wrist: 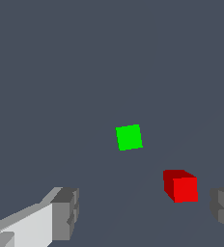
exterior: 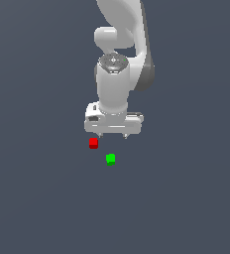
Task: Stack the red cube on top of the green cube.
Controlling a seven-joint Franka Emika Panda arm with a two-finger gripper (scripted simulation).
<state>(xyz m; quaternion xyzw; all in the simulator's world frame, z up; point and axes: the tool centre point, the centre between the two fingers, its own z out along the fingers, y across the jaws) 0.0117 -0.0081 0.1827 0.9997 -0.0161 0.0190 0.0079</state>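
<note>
Below the spread hand [exterior: 113, 135], red cube [exterior: 93, 143], green cube [exterior: 110, 158] apart, unobstructed

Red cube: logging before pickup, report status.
Gripper open, empty, jaws apart. Red cube loose on floor, apart from green cube. Nothing in the way.

A plain dark grey-blue surface [exterior: 186, 198] is seen across the whole frame in the exterior view. It is shown uniformly, without markings. The same flat surface [wrist: 61, 72] is seen in the wrist view.

Flat, even simulator light; sharp renders, no visible shadows.
</note>
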